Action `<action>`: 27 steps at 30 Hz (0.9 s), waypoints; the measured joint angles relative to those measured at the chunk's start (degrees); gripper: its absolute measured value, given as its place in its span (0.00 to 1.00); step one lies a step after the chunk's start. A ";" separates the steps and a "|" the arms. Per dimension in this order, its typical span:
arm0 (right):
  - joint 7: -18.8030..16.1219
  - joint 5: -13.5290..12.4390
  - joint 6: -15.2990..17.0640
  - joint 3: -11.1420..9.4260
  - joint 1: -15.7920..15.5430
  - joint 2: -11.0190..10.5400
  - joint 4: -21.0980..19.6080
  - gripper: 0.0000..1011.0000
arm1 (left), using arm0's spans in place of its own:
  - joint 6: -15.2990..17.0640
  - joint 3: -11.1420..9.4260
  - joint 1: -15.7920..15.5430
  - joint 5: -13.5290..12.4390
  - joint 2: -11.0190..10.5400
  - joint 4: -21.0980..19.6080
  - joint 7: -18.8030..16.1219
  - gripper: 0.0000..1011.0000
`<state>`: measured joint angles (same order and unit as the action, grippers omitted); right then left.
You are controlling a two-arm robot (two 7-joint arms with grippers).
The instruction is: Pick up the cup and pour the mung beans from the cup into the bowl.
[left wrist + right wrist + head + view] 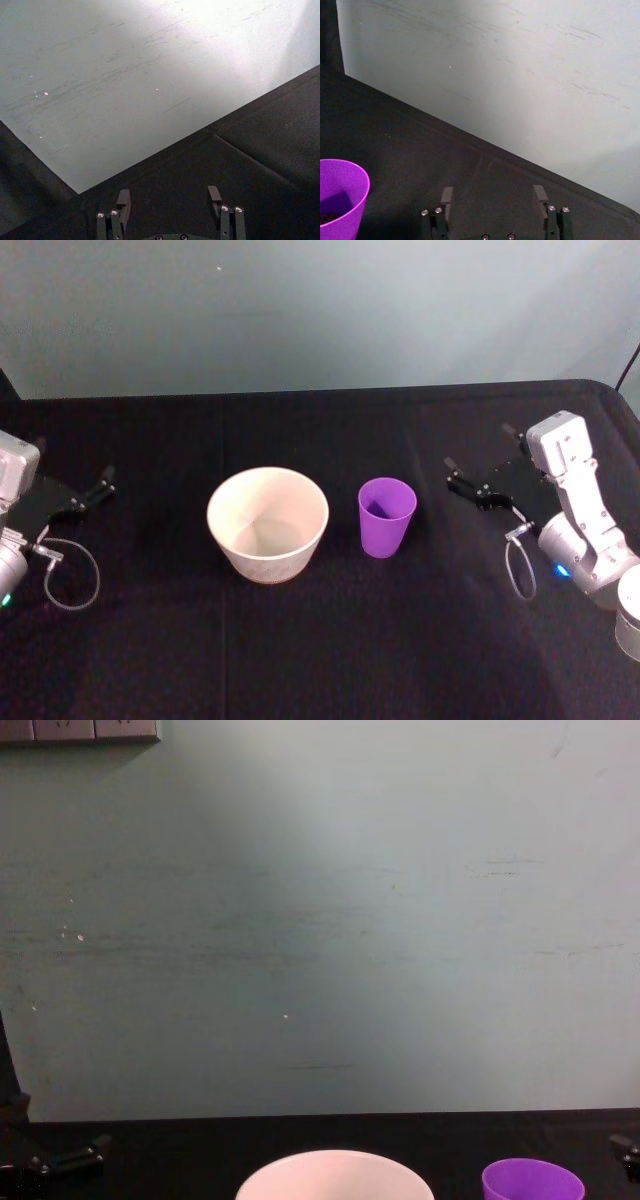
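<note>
While the cup (387, 517) stands upright on the black surface (330, 640) at the bowl's (268, 523) three o'clock, the right claw (478, 453), spread open, sits near the cup's two o'clock, not touching; the left claw (169, 199) gapes at the surface's nine o'clock edge.

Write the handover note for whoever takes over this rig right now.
Left gripper: open, empty, near the left edge of the black table.
Right gripper: open, empty, to the right of the cup and apart from it.
Cup: upright, to the right of the bowl, not touching it; mung beans lie in its bottom.
Bowl: upright, looks empty.
Done: nothing yet.
Left: grasp the cup, lift it, pour into the bowl.
</note>
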<state>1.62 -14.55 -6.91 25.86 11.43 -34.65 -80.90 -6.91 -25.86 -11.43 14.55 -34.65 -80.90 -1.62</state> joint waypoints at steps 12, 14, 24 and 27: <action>0.00 0.00 0.00 0.00 0.00 0.00 0.00 0.99 | 0.00 0.00 0.00 0.00 0.00 0.00 0.00 0.99; 0.00 0.00 0.00 0.00 0.00 0.00 0.00 0.99 | 0.00 0.00 0.00 0.00 0.00 0.00 0.00 0.99; 0.00 0.00 0.00 0.00 0.00 0.00 0.00 0.99 | 0.00 0.00 0.00 0.00 0.00 0.00 0.00 0.99; 0.00 0.00 0.00 0.00 0.00 0.00 0.00 0.99 | 0.00 0.00 0.00 0.00 0.00 0.00 0.00 0.99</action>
<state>1.62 -14.55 -6.91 25.86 11.43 -34.65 -80.90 -6.91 -25.86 -11.43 14.55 -34.64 -80.90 -1.62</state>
